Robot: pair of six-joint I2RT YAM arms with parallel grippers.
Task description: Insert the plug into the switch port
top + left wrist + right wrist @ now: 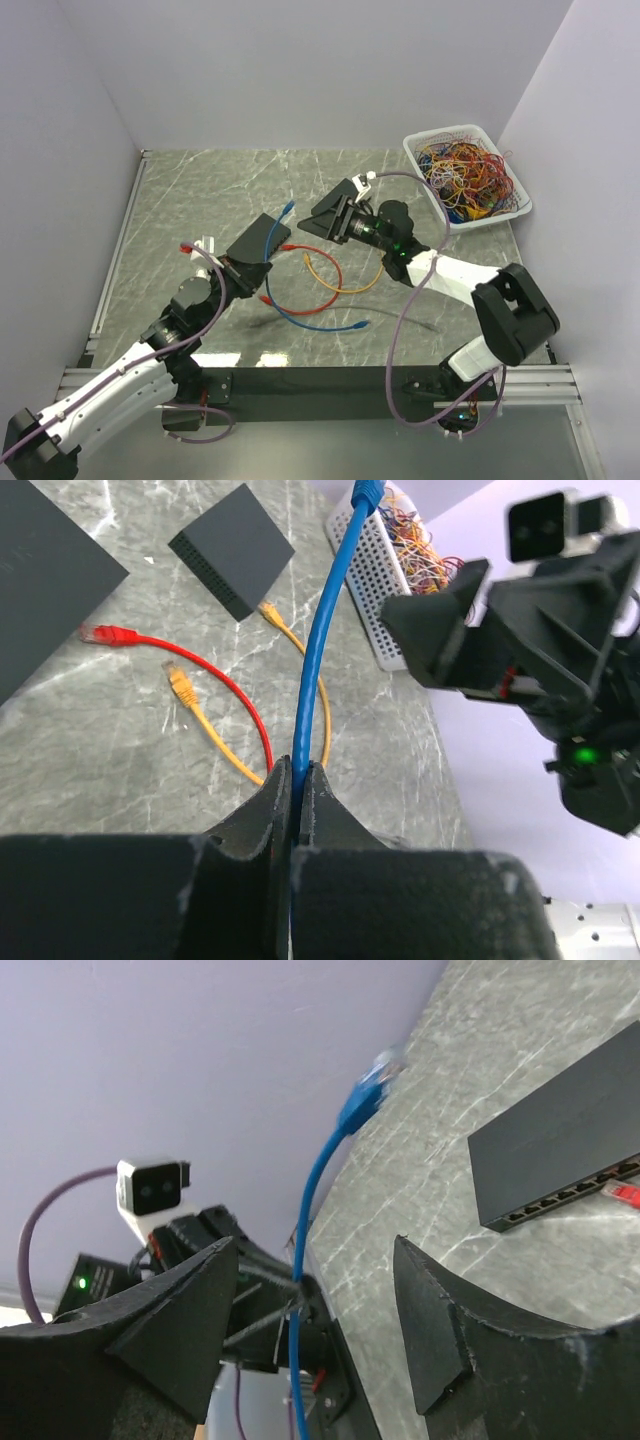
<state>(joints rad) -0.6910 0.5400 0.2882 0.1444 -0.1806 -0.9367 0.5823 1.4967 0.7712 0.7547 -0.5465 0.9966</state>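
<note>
Plug [372, 1085]: blue moulded connector on the free end of a blue patch cable [312, 680], up in the air and in no port.

The left gripper [297, 772] has its jaws pinched together on the blue patch cable, well down from the plug. From the pinch, the cable runs toward 12 o'clock in the left wrist view, bowing slightly to 1 o'clock, with the plug topmost.

The right gripper [315, 1245] has its fingers spread and holds nothing. The cable shows through the gap.

The flat black network switch [560, 1145] lies on the grey marbled tabletop [120, 740]. In the right wrist view it is toward 3–4 o'clock of the plug and well apart. A port row runs along its visible long side. A red plug [625, 1192] lies just beside that row.

Handling (judgement): light. The cable is springy enough to stand but soft, so the far end should sway, or buckle if pushed. The shell is hard and the latch tab likely fragile. The best hold is just behind the plug.

The long axis follows the cable. The nose points to 1 o'clock, not toward the ports.
</note>
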